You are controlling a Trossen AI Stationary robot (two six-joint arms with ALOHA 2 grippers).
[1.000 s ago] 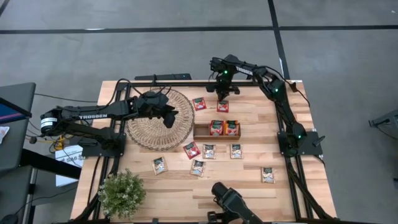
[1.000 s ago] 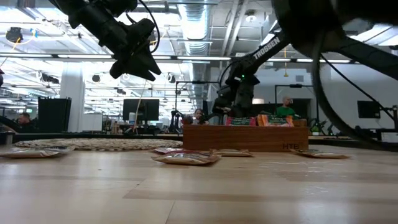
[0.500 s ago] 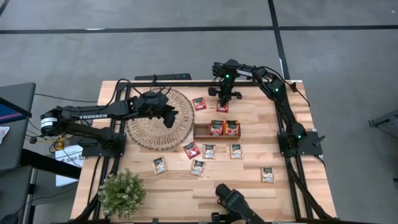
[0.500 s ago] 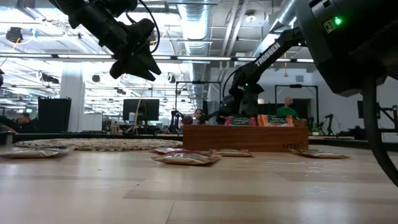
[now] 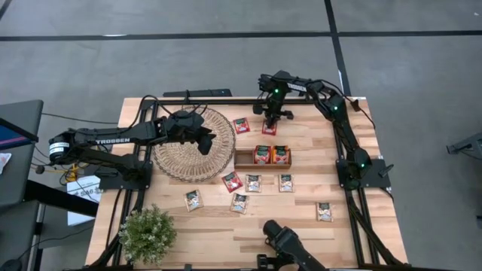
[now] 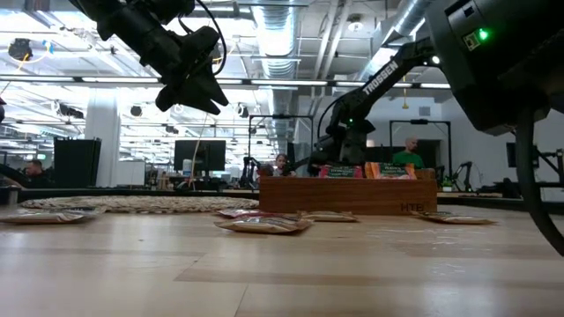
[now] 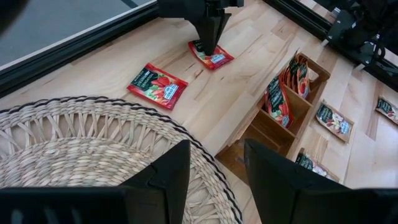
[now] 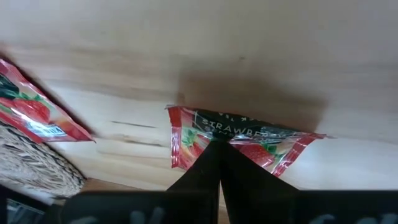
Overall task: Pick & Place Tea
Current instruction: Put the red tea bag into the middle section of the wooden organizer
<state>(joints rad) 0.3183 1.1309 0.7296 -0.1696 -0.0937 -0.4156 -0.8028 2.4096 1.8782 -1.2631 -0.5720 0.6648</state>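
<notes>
My right claw (image 8: 217,163) is shut and empty, its tips at a red strawberry tea sachet (image 8: 249,140) lying flat on the wooden tabletop (image 5: 301,222) behind the compartment tray (image 5: 242,159), one corner toward the woven mat (image 5: 181,154). My left claw (image 7: 214,171) hovers half-open, empty, above the mat.

Right end effector (image 7: 208,50) shut and empty at red sachet (image 7: 212,56)
</notes>
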